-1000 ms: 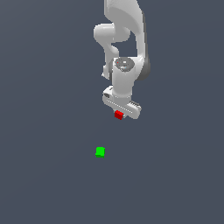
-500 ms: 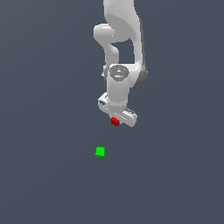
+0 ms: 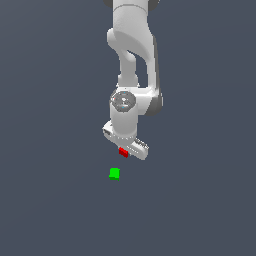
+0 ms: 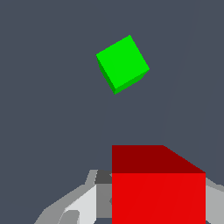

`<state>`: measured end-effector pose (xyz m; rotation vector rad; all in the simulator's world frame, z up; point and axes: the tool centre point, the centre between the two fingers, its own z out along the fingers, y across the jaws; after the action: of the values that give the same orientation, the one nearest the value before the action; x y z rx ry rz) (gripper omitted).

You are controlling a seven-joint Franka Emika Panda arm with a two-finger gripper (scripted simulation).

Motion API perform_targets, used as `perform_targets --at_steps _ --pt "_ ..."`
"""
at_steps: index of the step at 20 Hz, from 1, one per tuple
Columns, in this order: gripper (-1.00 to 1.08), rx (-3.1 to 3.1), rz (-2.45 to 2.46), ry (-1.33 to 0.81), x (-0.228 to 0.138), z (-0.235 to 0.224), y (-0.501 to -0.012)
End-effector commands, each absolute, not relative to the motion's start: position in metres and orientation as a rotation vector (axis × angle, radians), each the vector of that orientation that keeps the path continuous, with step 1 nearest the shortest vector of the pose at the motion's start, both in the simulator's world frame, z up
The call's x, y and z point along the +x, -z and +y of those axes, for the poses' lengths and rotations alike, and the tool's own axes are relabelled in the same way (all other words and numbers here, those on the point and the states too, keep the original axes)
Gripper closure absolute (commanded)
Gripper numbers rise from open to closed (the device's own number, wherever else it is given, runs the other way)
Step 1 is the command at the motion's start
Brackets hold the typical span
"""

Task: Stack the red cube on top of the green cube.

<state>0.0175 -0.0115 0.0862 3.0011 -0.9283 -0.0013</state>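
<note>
The red cube point(image 3: 123, 152) hangs in the air under the white arm, held in my gripper point(image 3: 124, 151), which is shut on it. The wrist view shows the red cube point(image 4: 158, 186) large and close between the grey fingers point(image 4: 83, 203). The green cube point(image 3: 114, 173) rests on the dark grey floor, a little below and to the exterior view's left of the gripper, apart from the red one. From the wrist camera the green cube point(image 4: 123, 63) lies alone on the floor, turned at an angle.
A flat dark grey floor point(image 3: 50, 150) fills both views. The white arm point(image 3: 132, 60) comes down from the top of the exterior view.
The gripper has carried the red cube down and to the exterior view's left, closer to the green cube. The green cube has not moved.
</note>
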Motion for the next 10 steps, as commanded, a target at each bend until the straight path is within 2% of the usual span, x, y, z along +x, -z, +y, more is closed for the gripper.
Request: perform_targets --at_steps 1,10 --pt "1.08 3.002 -0.928 0.000 0.032 -0.020 -0.082" --pt "1.08 3.002 -0.928 0.000 0.075 -0.044 -0.068"
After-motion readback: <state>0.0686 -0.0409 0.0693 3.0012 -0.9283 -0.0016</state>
